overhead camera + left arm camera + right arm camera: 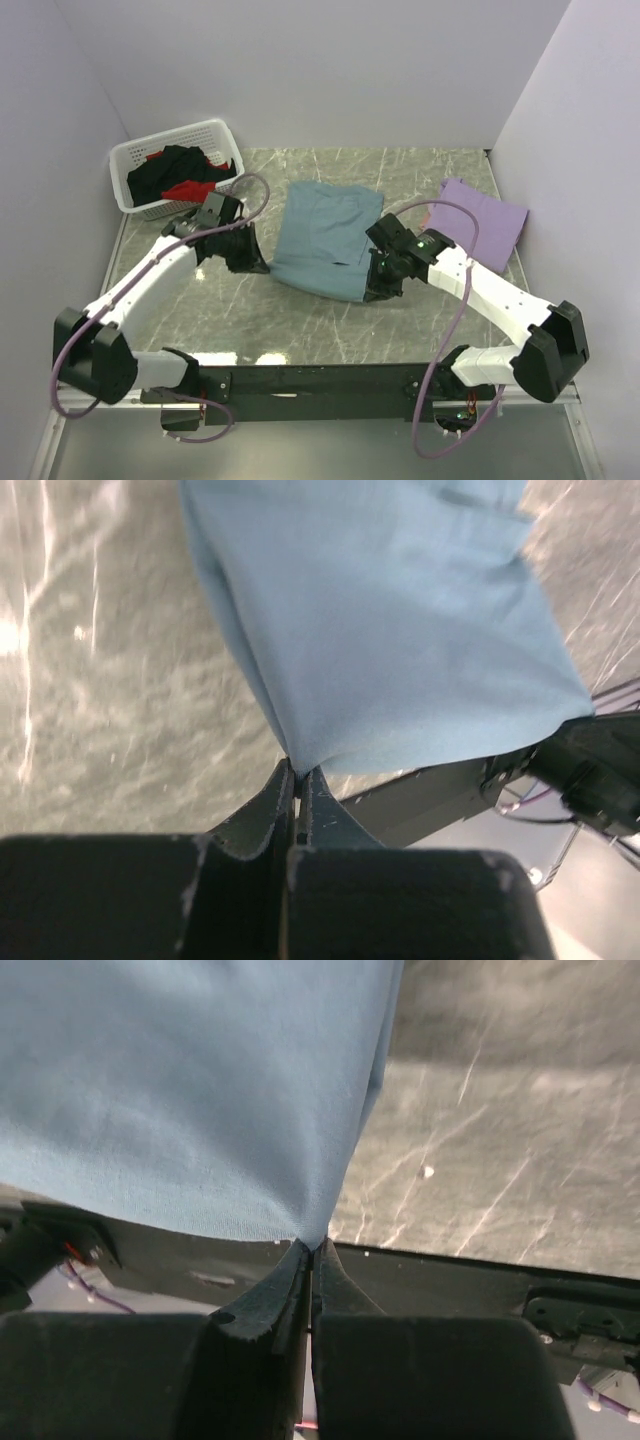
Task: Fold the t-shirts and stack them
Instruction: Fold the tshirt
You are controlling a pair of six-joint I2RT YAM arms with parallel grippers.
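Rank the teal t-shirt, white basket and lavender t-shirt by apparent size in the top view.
1. teal t-shirt
2. white basket, slightly smaller
3. lavender t-shirt, partly covered, so its rank against the basket is unsure

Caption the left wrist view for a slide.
Left jaws shut on a corner of the teal-blue t-shirt, table beyond.

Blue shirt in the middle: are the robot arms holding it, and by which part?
Yes. The left tool pinches the blue t-shirt by its near left corner, the right tool by its near right corner.
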